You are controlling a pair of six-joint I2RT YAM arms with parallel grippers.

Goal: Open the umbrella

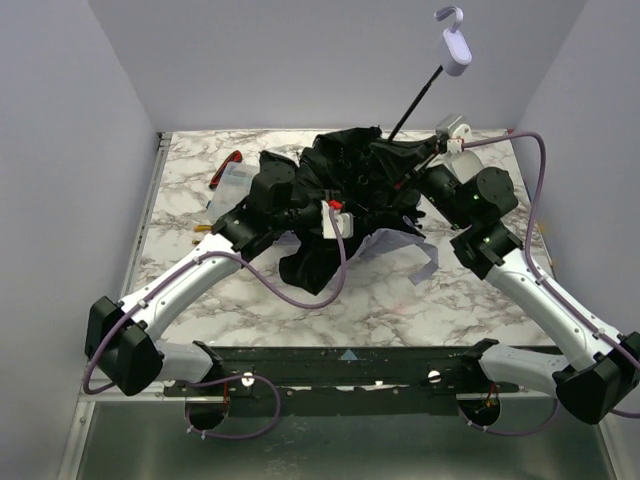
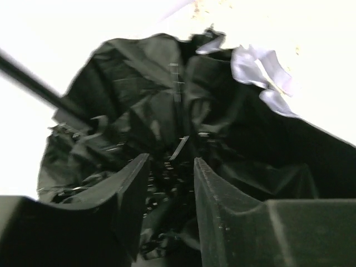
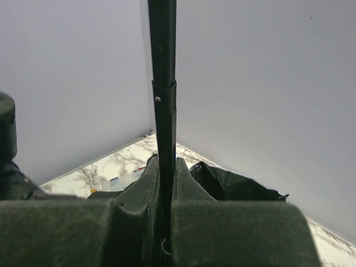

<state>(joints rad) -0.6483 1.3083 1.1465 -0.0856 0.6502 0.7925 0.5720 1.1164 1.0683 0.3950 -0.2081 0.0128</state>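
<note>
Although its shaft (image 1: 415, 100) is extended, slanting to the upper right of the overhead view with the pale handle (image 1: 455, 45) at the tip, the umbrella (image 1: 335, 205) is not yet open. It lies as a crumpled black heap at the middle of the bench (image 1: 400, 300). The right claw (image 3: 165, 178) is clamped on the shaft. The left claw (image 2: 169, 167) sits narrow among folds and ribs, and I cannot tell whether it pinches anything. Spreading the fabric, I judge, is what remains.

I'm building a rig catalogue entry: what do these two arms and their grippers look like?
The left arm and right arm have white rounded links, bulky black joints and a looping purple cable. Left gripper and right gripper each have two dark, matte, wedge-shaped fingers.
</note>
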